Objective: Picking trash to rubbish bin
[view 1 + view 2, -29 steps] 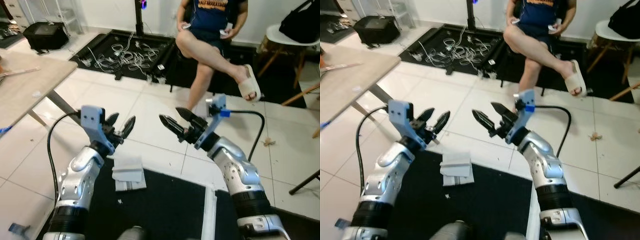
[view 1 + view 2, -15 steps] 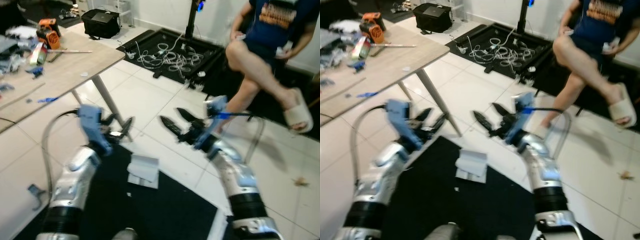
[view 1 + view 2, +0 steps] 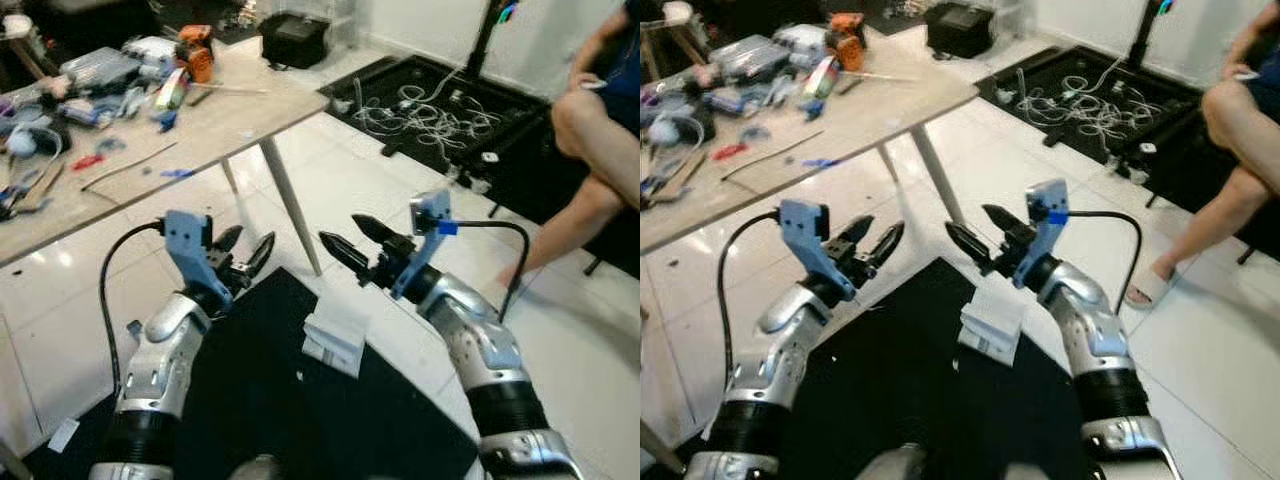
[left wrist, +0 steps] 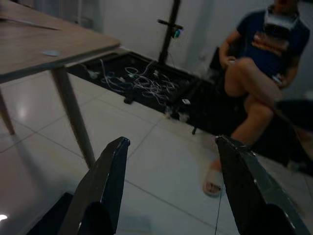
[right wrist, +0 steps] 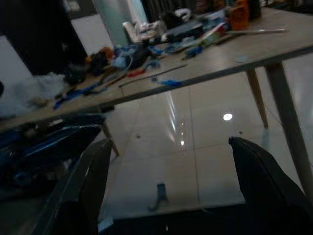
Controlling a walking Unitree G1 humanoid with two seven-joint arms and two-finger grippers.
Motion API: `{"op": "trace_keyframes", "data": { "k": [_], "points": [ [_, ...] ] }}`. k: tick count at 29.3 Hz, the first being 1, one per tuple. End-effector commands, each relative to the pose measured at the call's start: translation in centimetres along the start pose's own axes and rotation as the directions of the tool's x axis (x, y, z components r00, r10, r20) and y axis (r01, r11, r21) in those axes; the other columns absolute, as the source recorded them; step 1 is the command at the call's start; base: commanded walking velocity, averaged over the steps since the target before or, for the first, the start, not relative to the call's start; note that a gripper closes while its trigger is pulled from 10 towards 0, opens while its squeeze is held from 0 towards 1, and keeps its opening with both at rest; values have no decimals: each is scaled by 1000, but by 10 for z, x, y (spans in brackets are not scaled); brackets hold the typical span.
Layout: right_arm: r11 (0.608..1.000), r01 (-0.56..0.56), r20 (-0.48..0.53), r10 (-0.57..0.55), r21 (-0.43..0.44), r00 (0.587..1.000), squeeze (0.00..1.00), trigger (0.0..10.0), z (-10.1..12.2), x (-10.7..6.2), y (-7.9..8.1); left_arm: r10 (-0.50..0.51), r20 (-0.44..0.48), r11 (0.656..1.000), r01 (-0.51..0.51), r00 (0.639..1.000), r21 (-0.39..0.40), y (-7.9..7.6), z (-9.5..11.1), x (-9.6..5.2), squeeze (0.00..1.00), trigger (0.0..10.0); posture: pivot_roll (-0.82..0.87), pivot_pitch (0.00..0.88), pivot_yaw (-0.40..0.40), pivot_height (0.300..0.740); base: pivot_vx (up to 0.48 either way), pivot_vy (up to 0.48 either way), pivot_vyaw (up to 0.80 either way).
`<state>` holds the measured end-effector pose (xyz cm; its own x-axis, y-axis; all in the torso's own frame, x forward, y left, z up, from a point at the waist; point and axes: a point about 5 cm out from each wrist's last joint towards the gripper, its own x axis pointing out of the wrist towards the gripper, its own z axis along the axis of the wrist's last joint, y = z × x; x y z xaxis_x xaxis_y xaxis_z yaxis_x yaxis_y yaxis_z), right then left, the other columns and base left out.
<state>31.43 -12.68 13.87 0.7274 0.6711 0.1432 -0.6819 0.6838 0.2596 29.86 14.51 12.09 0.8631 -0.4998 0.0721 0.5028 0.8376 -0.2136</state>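
Holding both arms raised with the left gripper [image 3: 245,250] and right gripper [image 3: 345,240] spread and carrying nothing, apparently readied for a pickup, the robot faces folded white paper trash [image 3: 338,335] lying at the black mat's [image 3: 260,400] edge, beside a cluttered worktop [image 3: 150,130].

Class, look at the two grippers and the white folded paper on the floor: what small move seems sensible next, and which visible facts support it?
Probably lower the right gripper toward the white folded paper. It lies at the edge of the black mat, just below that gripper, whose fingers are open and empty. The left gripper is open too, but sits farther from the paper. No rubbish bin can be made out, so carrying comes later.
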Motion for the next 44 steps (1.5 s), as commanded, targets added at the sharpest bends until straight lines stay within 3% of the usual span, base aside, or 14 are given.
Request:
{"op": "trace_keyframes", "data": {
  "k": [1, 44],
  "points": [
    [1000, -13, 1, 13, 9, 1000, 0, 10000, -2, 2, 3, 14, -13, 1000, -14, 1000, -7, 3, -4, -3, 0, 10000, 12, 0, -10, 740, 0, 0, 788],
    [1000, -19, -1, 19, 13, 1000, 0, 10000, -4, 0, -1, 14, 13, 1000, -14, 1000, -13, 3, -6, -3, 0, 10000, 2, 0, -28, 740, 0, 0, 787]
  ]
}}
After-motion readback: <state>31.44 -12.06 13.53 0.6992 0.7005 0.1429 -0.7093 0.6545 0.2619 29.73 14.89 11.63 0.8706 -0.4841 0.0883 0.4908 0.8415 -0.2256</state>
